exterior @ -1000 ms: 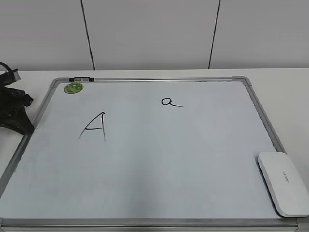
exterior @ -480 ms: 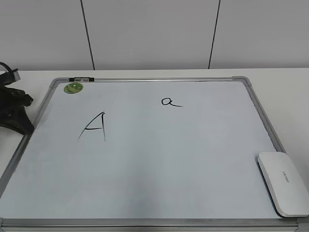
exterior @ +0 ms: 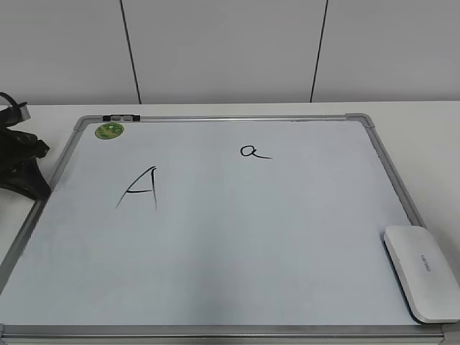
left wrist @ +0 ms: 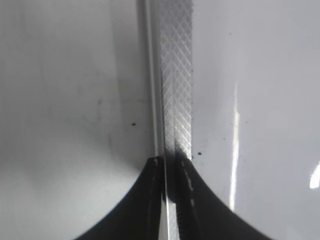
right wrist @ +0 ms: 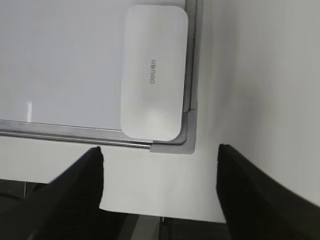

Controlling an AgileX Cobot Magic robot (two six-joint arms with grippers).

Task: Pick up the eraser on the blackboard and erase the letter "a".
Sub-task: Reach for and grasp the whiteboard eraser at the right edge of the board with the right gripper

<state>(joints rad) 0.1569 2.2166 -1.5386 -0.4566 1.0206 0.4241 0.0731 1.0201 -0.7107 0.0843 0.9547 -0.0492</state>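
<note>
The blackboard lies flat on the white table. The eraser lies on its near right corner, partly over the frame, and also shows in the right wrist view. The letter "a" is written near the board's far middle. My right gripper is open and empty, over the table just short of the board's corner and the eraser; it is out of the exterior view. My left gripper is shut and empty over the board's left frame; it shows dark at the left edge of the exterior view.
A large capital "A" is drawn on the board's left half. A round green sticker and a small black and silver clip sit at the far left corner. A panelled wall stands behind the table.
</note>
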